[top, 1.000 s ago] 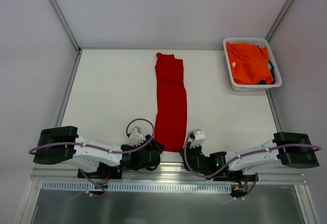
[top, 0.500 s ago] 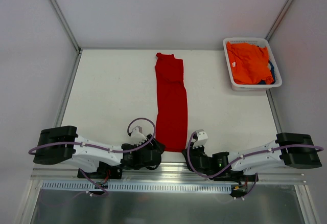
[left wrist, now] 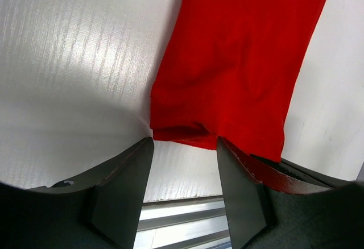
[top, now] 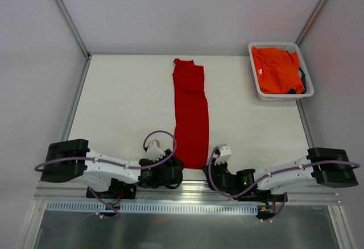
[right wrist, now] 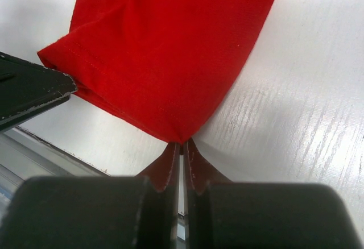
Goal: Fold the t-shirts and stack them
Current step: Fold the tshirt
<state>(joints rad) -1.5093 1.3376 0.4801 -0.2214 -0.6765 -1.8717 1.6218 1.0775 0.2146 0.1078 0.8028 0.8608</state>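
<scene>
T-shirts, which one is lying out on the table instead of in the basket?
The red t-shirt, a long narrow strip on the table; the orange t-shirt sits crumpled in the white basket.

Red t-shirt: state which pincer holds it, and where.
Left pincer, open over the red t-shirt, holds nothing. Right pincer is shut at its near right hem corner; a pinch cannot be confirmed.

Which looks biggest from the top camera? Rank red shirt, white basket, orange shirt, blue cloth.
1. Red t-shirt and white basket: too close to rank; the shirt is longer, the basket wider.
2. Orange t-shirt, inside the basket.
3. Blue cloth, only a sliver showing.
</scene>
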